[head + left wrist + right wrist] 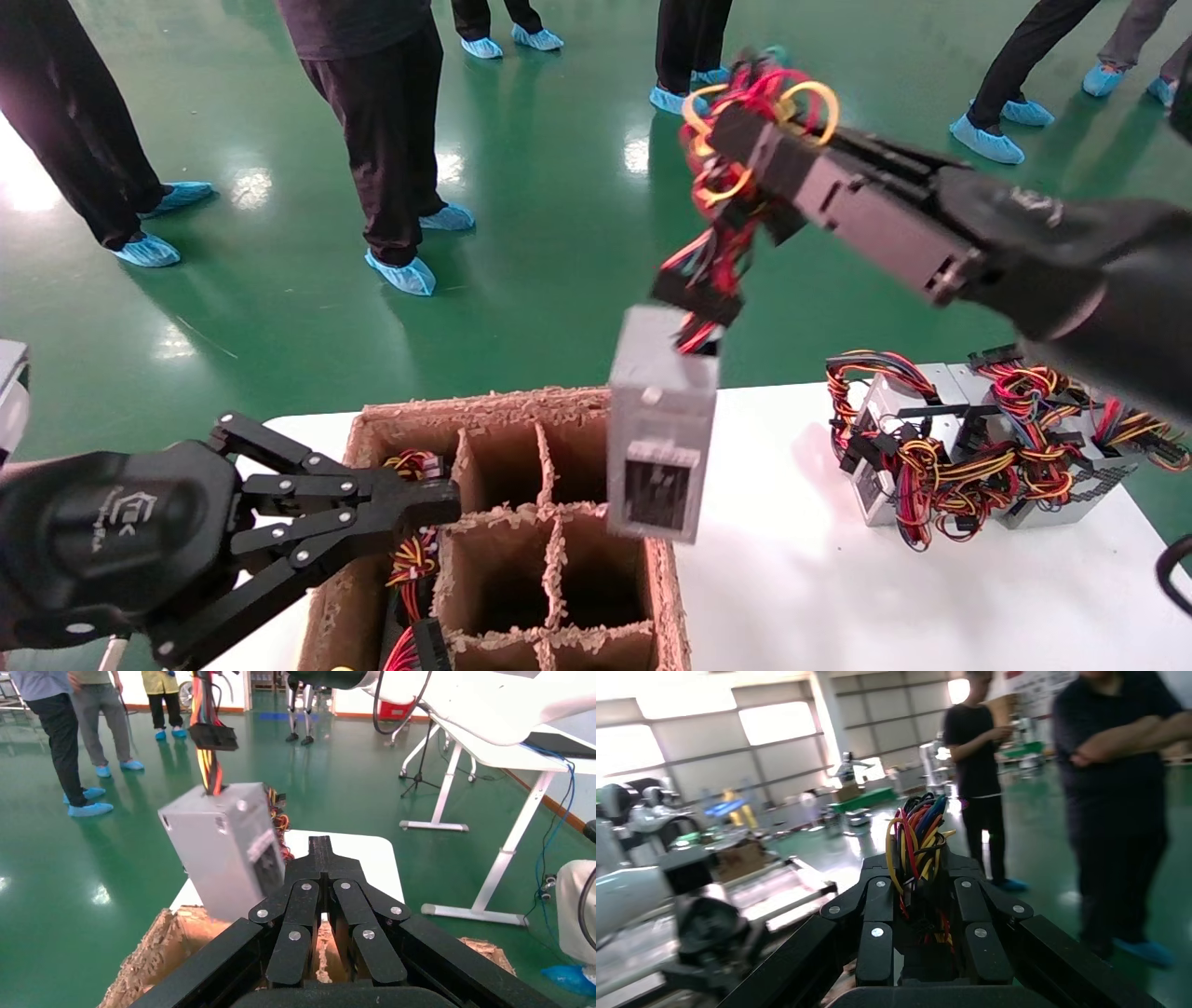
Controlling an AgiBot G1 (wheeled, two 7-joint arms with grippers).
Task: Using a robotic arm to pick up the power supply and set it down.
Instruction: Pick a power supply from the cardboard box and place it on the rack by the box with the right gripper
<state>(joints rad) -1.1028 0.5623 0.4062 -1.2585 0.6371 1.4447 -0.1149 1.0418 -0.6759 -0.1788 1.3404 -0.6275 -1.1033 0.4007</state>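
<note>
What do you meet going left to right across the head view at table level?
Left black claw gripper → brown divided cardboard box → hanging silver-grey metal power supply, held by its wires in the right gripper → pile of silver power supplies with red, yellow and black wires.

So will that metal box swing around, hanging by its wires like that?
Probably. The power supply dangles tilted below the right gripper, which grips only its floppy wire bundle. The box looks heavy, so it may sway and tug the wires.
</note>
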